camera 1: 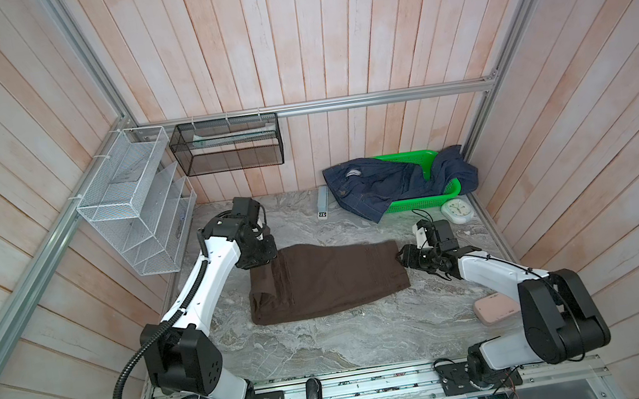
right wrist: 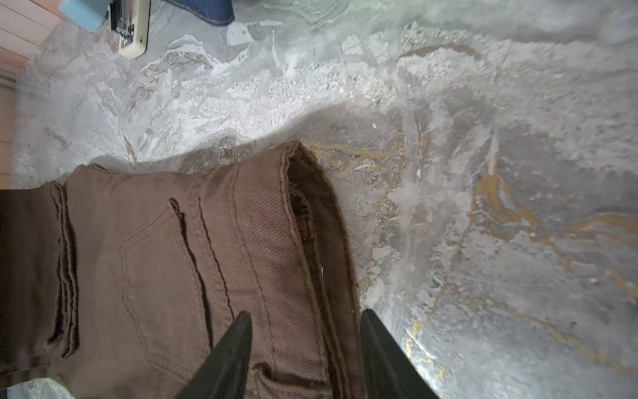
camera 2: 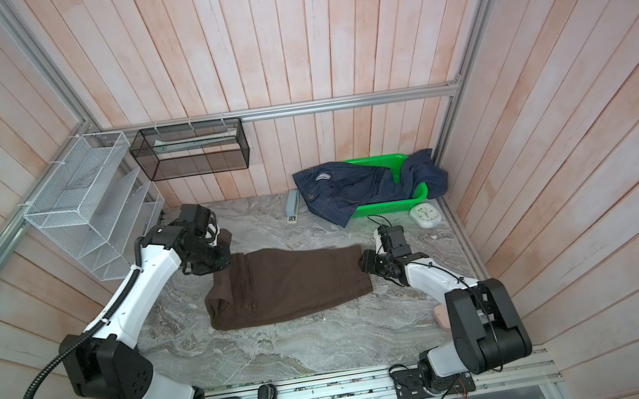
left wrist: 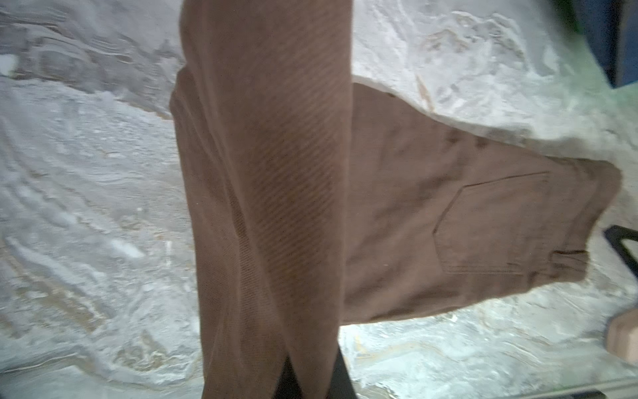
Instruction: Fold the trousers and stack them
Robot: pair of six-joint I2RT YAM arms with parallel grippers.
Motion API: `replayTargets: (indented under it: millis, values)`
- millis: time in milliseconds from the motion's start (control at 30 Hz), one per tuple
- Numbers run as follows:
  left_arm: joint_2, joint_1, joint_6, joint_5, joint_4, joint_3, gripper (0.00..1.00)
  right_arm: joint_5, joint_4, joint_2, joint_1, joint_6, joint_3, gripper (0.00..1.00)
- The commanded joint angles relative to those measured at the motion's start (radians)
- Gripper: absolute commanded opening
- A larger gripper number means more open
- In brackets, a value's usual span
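Roughly halfway, by my reckoning. The brown trousers (camera 1: 329, 283) lie across the middle of the table (camera 1: 330, 354). They are already doubled lengthwise into one band, with the back pocket facing up and the waist at the right end.

The left gripper (camera 1: 264, 258) is clamped on the left end of the cloth and holds it off the table. In the left wrist view the cloth runs from the closed jaws down to the flat part below. So the crosswise fold, left end over toward the waist, is begun but not laid.

The right gripper (right wrist: 307, 331) sits at the waist end with its jaws apart, one finger on each side of the waistband. It seems to rest above the cloth rather than pinch it, though the angle makes that hard to tell.

What is left, I judge, is to carry the lifted end rightward onto the waist, flatten it, and then stack the bundle. A blue pair of jeans (camera 1: 375, 187) is draped unfolded over the green basket (camera 1: 414, 199) at the far right. If it belongs to the job, it is not yet started.
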Motion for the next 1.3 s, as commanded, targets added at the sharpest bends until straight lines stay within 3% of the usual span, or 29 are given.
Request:
replayTargets:
  millis: [0, 500, 867, 1267]
  values:
    - [0.002, -0.08, -0.114, 0.098, 0.077, 0.039, 0.0, -0.033, 0.047, 0.03, -0.005, -0.035, -0.021, 0.52]
    - [0.307, -0.42, -0.464, 0.035, 0.252, 0.269, 0.0, -0.083, 0.158, 0.1, -0.008, 0.006, -0.101, 0.48]
    - [0.56, -0.521, -0.541, 0.039, 0.283, 0.509, 0.0, -0.107, 0.177, 0.087, -0.008, 0.015, -0.129, 0.46]
    - [0.747, -0.557, -0.567, 0.09, 0.272, 0.683, 0.0, -0.124, 0.193, 0.09, -0.009, 0.021, -0.143, 0.45]
